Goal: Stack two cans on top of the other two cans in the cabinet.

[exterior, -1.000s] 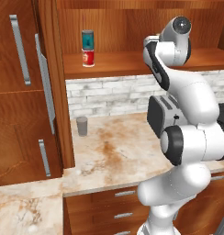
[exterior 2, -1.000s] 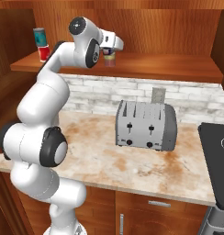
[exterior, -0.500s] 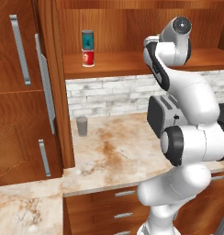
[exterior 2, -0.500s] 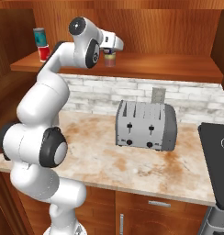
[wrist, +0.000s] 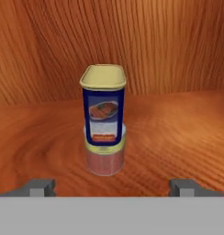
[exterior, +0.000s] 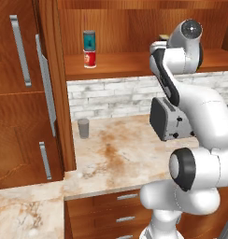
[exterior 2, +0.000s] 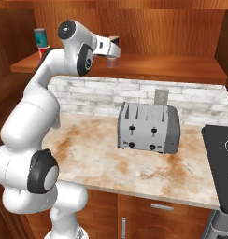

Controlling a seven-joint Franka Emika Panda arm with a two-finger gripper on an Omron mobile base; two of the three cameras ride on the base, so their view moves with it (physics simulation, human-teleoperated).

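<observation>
claw (wrist: 112,186) is spread wide and holding nothing, tips well apart on either side of the dark blue can (wrist: 103,106), which sits on the pale can (wrist: 104,158) mid-shelf in the cabinet (exterior: 134,63). over toward the shelf's left end i've got the teal can (exterior: 89,39) on the red can (exterior: 89,59). so both stacks look done to me, just need to pull the arm out without clipping anything.

The cabinet (wrist: 178,55) is being shown in reddish-brown wood with flowing grain and a soft sheen. The dark blue can (wrist: 103,106) is being seen with a smooth, slightly glossy paper-like label and matt yellow top; the pale can (wrist: 104,158) beneath is being rendered dull, metal-like.
</observation>
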